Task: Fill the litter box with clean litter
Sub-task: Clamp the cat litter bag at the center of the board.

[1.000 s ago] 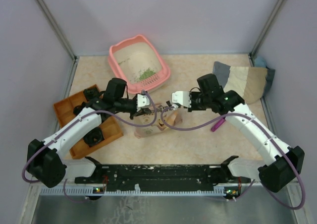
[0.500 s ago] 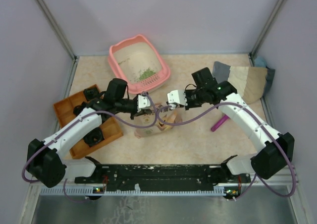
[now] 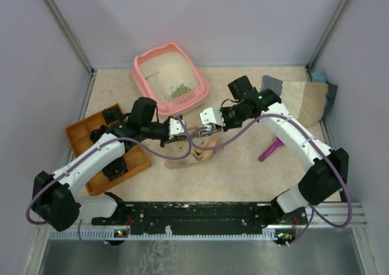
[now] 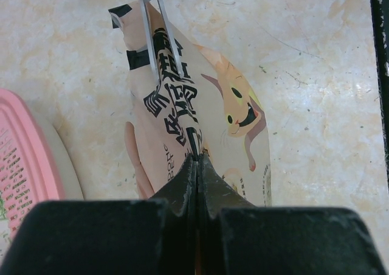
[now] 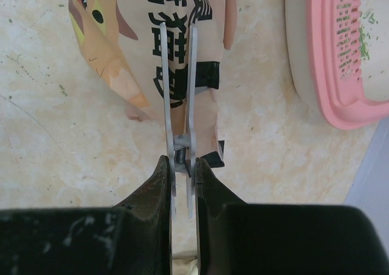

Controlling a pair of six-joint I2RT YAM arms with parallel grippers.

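With the left gripper [image 4: 197, 165] pinched tight on the cat-print litter bag [image 4: 234, 123], the right gripper [image 5: 182, 168], clamped on the metal spring clip [image 5: 179, 86], should squeeze firmly and slide it further on toward 9 o'clock without tearing the paper.

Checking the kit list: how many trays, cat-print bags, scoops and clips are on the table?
Trays: 2, the litter box and orange tray
Cat-print bag: 1
Scoop: 1
Clip: 1
Total: 5

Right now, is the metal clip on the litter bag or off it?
On: the metal clip straddles the folded edge of the bag, with the right gripper shut on its handles.
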